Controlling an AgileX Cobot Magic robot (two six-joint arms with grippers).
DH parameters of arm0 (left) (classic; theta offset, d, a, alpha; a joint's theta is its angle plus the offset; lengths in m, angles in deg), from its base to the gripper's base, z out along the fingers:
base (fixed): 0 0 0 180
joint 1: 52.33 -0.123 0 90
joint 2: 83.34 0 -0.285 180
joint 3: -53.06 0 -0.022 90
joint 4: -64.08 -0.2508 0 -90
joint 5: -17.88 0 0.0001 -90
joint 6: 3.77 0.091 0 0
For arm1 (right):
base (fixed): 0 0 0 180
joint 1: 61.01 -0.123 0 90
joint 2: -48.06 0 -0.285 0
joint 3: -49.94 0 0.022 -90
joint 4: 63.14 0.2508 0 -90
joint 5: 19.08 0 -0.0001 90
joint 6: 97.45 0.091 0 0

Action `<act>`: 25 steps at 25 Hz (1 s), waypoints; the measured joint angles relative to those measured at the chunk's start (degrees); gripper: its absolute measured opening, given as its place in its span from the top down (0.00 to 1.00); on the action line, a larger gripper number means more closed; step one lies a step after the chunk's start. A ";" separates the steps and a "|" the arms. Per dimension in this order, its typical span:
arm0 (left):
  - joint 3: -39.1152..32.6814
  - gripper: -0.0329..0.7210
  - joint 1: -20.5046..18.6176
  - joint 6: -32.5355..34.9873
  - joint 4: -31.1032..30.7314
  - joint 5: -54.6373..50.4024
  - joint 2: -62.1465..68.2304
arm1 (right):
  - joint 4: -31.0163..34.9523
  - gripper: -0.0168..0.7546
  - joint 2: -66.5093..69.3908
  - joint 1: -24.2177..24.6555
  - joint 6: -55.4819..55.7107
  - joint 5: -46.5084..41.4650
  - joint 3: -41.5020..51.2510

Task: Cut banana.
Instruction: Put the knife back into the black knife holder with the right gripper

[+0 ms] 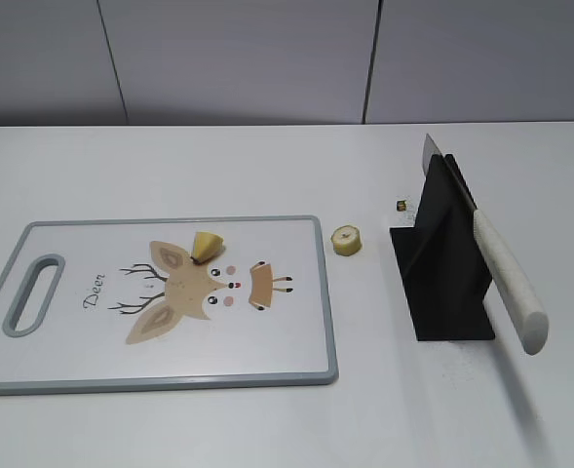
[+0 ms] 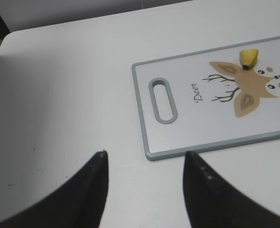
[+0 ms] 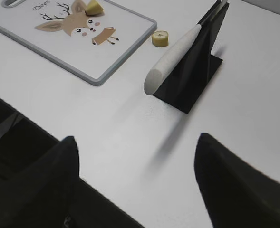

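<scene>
Banana pieces are lying in two places: a yellow end wedge (image 1: 207,246) is resting on the cutting board (image 1: 92,366), on the deer's ear, and a round slice (image 1: 346,240) is sitting on the white counter (image 1: 267,171) just beside the board's right edge. Along the board's left part, next to an oval handle slot, the word "Deer" is running in script beside a cartoon deer face with antlers. The board is looking smooth and white with a grey rim and rounded corners. Further right, a knife (image 1: 501,273) with a pale rounded handle is leaning in a black angled stand (image 1: 442,283), blade pointing far. The left claw (image 2: 144,164) is hanging released over bare counter near the board's handle end; the right claw (image 3: 137,147) is hanging released near the stand.
</scene>
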 joint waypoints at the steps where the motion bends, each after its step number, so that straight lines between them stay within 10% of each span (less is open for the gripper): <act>1: 0.00 0.30 0.00 0.00 0.00 0.00 0.00 | -0.51 0.24 0.00 0.00 -0.07 -0.01 0.00; 13: 0.00 0.30 0.00 0.00 0.00 0.05 0.00 | 0.06 0.24 -2.76 1.84 -0.08 0.17 0.00; 25: 0.00 0.30 -0.17 0.00 0.06 0.05 0.00 | 0.65 0.26 -2.76 23.51 -0.13 0.17 0.00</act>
